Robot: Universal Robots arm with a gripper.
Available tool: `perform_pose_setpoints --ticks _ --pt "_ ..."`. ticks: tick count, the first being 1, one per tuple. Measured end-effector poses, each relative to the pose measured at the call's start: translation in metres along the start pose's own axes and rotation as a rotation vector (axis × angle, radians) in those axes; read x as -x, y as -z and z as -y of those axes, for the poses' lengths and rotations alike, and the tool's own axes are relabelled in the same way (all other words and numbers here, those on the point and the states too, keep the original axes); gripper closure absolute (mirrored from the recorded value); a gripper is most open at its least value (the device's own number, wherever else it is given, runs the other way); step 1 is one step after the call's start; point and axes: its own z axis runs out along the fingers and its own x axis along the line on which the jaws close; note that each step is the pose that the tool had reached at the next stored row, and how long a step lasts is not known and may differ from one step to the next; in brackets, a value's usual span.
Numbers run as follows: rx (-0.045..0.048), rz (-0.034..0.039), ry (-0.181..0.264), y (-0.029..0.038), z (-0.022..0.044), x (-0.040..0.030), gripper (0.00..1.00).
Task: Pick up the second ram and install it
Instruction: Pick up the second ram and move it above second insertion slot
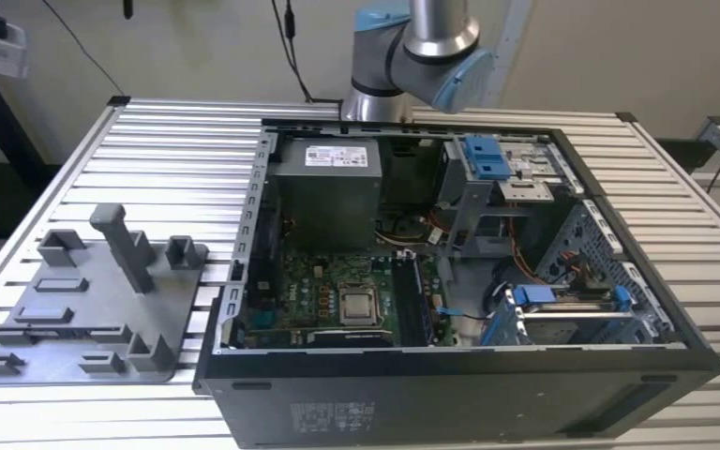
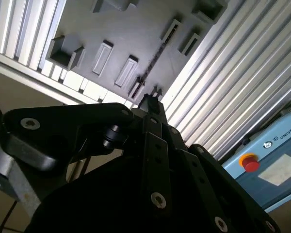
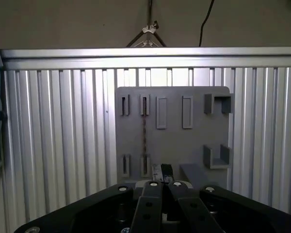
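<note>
The second ram (image 3: 144, 130) stands on edge in the grey tray (image 3: 194, 136), a thin dark strip held between two slotted pegs. In the second wrist view the second ram (image 2: 152, 60) runs across the same tray (image 2: 131, 29). My gripper (image 3: 163, 171) hangs high above the tray's near edge, a little to one side of the strip and well clear of it. Its black fingers meet at the tips with nothing between them, as the gripper (image 2: 153, 97) also shows in the second wrist view. In the exterior view the tray (image 1: 85, 309) lies at the left, with the ram (image 1: 67, 328) a thin line.
An open computer case (image 1: 460, 375) lies on the slatted aluminium table (image 1: 172, 150), to the exterior view's right of the tray. The motherboard (image 1: 335, 300) with its long black slots (image 1: 405, 300) is inside. A tall grey peg (image 1: 123, 246) rises from the tray. A blue pendant with a red button (image 2: 250, 162) sits beyond the table.
</note>
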Motion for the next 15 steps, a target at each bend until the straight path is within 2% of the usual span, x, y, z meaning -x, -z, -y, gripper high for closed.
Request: perform_pose_setpoints --ticks 4,5,6,7,8,9,11,12,15 --pt "-0.0001 0.0 0.0 0.0 0.0 0.0 0.88" --pt "-0.0001 0.0 0.0 0.0 0.0 0.0 0.78" --pt "-0.0001 0.0 0.0 0.0 0.0 0.0 0.78" --pt "0.0 0.0 0.0 0.0 0.0 0.0 0.72" --pt "0.0 0.0 0.0 0.0 0.0 0.0 0.72" --pt "0.0 0.0 0.0 0.0 0.0 0.0 0.6" --pt "-0.0001 0.0 0.0 0.0 0.0 0.0 0.6" --pt "-0.0001 0.0 0.0 0.0 0.0 0.0 0.54" --pt "-0.0001 0.0 0.0 0.0 0.0 0.0 0.54"
